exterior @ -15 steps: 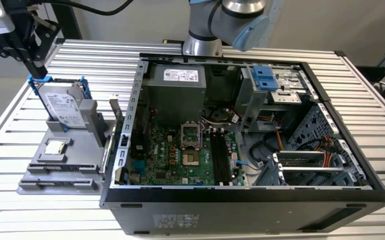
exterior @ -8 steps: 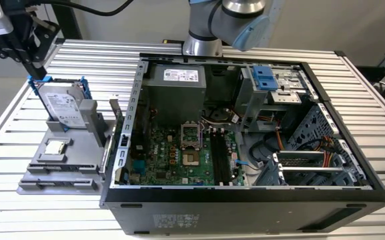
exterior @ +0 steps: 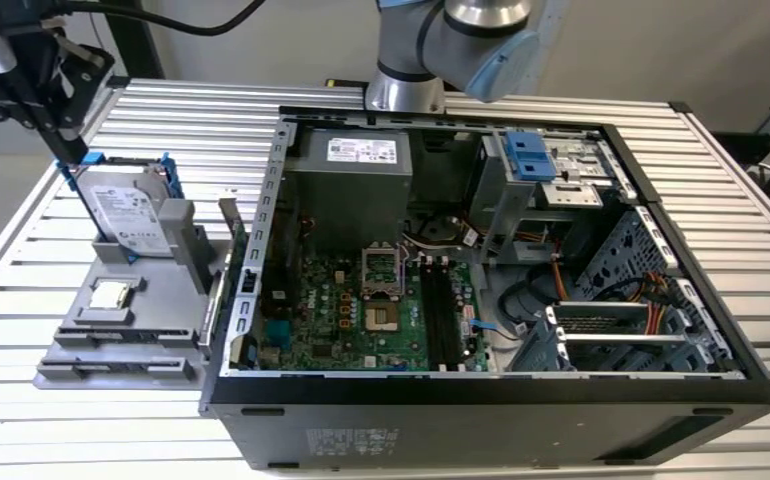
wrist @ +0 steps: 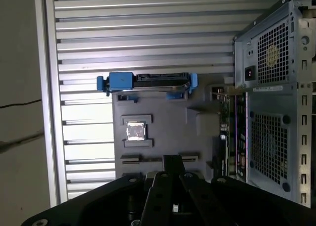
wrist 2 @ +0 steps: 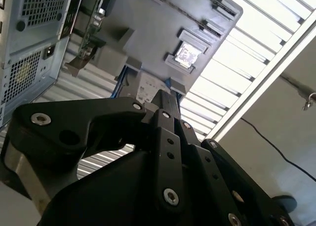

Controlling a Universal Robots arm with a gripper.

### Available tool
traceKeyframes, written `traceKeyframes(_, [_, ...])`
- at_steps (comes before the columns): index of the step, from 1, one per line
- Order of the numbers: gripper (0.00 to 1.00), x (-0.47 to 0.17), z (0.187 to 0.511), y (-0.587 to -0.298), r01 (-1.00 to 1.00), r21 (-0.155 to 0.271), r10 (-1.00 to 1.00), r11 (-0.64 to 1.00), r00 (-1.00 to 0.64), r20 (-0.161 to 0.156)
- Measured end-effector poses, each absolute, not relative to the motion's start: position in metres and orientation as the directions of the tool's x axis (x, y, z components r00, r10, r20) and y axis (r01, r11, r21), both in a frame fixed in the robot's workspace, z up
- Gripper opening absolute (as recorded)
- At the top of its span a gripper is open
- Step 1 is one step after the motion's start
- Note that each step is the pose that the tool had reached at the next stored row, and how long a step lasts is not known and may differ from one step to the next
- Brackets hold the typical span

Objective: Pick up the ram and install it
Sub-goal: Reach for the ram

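The ram stands on edge in the slotted supports at the front end of the grey parts holder; in the first wrist view the ram is a thin strip between small grey supports. My black gripper hangs at the exterior view's far left, above the holder's back end, near the top of the hard drive. It is well away from the ram. In both wrist views the gripper has its fingers together with nothing between them. The long black memory slots lie on the motherboard inside the case.
The open computer case lies on the slatted metal table. A silver hard drive with a blue bracket stands upright in the holder, and a small square processor chip lies flat on it. The robot arm's base stands behind the case.
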State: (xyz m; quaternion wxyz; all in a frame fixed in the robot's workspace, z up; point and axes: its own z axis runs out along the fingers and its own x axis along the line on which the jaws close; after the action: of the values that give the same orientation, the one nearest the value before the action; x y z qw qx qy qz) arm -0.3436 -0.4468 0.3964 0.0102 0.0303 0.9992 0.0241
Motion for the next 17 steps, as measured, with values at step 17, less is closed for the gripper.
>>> traceKeyframes(17, [0.00, -0.344, 0.396, -0.504, 0.060, 0.049, 0.061, 0.997, -0.998, -0.018])
